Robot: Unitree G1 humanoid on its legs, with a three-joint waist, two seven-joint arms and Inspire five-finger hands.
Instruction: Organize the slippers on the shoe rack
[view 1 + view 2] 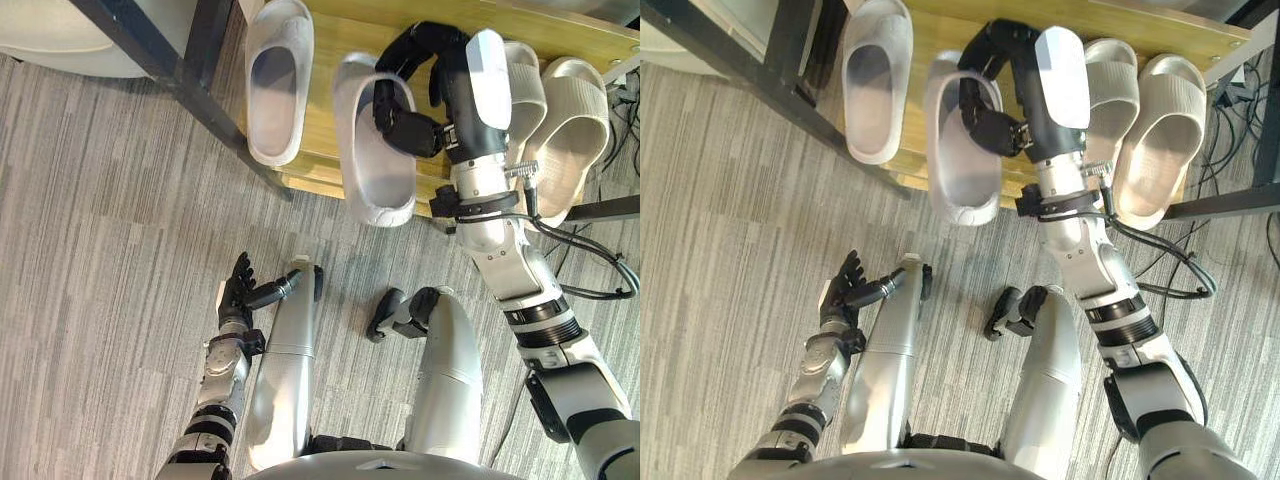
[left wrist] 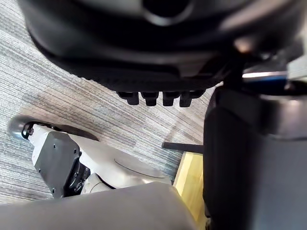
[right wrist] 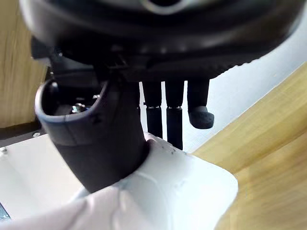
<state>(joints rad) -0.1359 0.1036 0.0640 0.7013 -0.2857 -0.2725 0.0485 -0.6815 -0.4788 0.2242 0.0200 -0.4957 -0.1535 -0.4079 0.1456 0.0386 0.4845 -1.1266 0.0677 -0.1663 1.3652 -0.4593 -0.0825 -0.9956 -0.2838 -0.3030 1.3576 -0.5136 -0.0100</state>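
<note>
A wooden shoe rack shelf (image 1: 325,110) runs across the top of the eye views. A white slipper (image 1: 375,160) is held just above it, its near end overhanging the front edge. My right hand (image 1: 420,90) is shut on this slipper: in the right wrist view the thumb (image 3: 96,143) sits inside it, the fingers (image 3: 175,120) reach over its strap, and white slipper material (image 3: 182,187) fills the space below. A second white slipper (image 1: 278,80) lies to its left on the shelf. Two beige slippers (image 1: 570,130) lie to the right, one partly hidden behind my hand. My left hand (image 1: 238,290) hangs low over the floor, open.
A black frame bar (image 1: 170,70) slants across the floor left of the rack. A pale rounded object (image 1: 60,40) sits at the top left. Cables (image 1: 610,280) lie on the floor by the rack's right end. Grey carpet (image 1: 100,250) spreads in front.
</note>
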